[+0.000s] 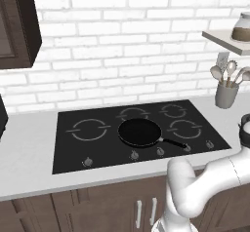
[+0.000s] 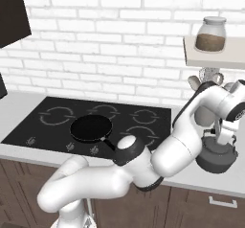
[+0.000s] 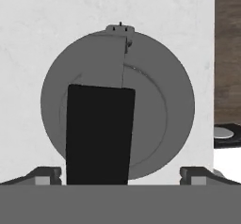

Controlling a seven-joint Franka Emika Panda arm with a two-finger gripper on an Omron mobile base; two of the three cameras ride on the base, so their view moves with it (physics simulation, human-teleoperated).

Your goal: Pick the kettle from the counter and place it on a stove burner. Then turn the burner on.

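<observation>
Right of the stove [image 2: 57, 121], fingers [image 3: 121, 173] spread apart above the kettle [image 3: 155, 110] on the counter [image 3: 37, 35].

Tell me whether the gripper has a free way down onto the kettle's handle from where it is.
Probably yes. The gripper hangs right above the kettle, its fingers spread to either side of the dark handle, and nothing lies between them. The kettle stands alone on the counter.

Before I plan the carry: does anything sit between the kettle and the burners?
Nothing visible lies between the kettle and the stove. A frying pan covers one middle burner; the near right burner is bare.
</observation>
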